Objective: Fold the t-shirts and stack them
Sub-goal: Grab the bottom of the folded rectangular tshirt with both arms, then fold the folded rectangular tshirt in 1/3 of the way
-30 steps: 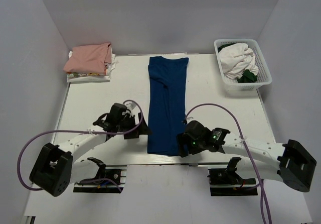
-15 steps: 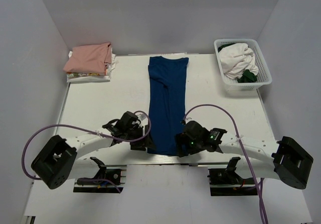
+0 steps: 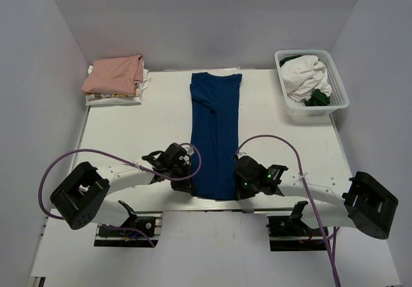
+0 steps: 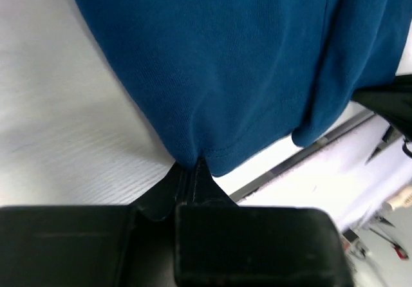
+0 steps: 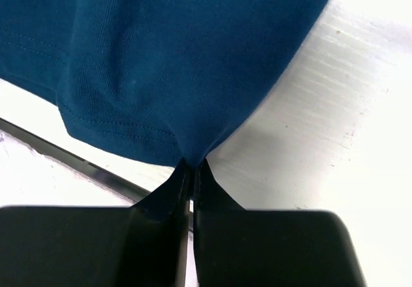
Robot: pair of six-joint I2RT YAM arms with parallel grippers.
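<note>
A dark blue t-shirt (image 3: 215,132), folded into a long narrow strip, lies down the middle of the table, collar at the far end. My left gripper (image 3: 191,185) is shut on its near left hem corner (image 4: 193,155). My right gripper (image 3: 237,189) is shut on the near right hem corner (image 5: 190,152). Cloth bunches into both pinches at the table's near edge. A salmon-pink t-shirt (image 3: 114,73) lies folded on top of a stack at the far left.
Under the pink shirt sits folded pale cloth (image 3: 116,96). A white lattice basket (image 3: 311,84) at the far right holds white and dark green cloth. The table's near edge (image 4: 335,136) runs just past the shirt's hem.
The left arm moved inward to the shirt's near left hem corner; the right was already at its corner. Both grippers went from open to shut on the cloth. The shirt itself has barely shifted.
</note>
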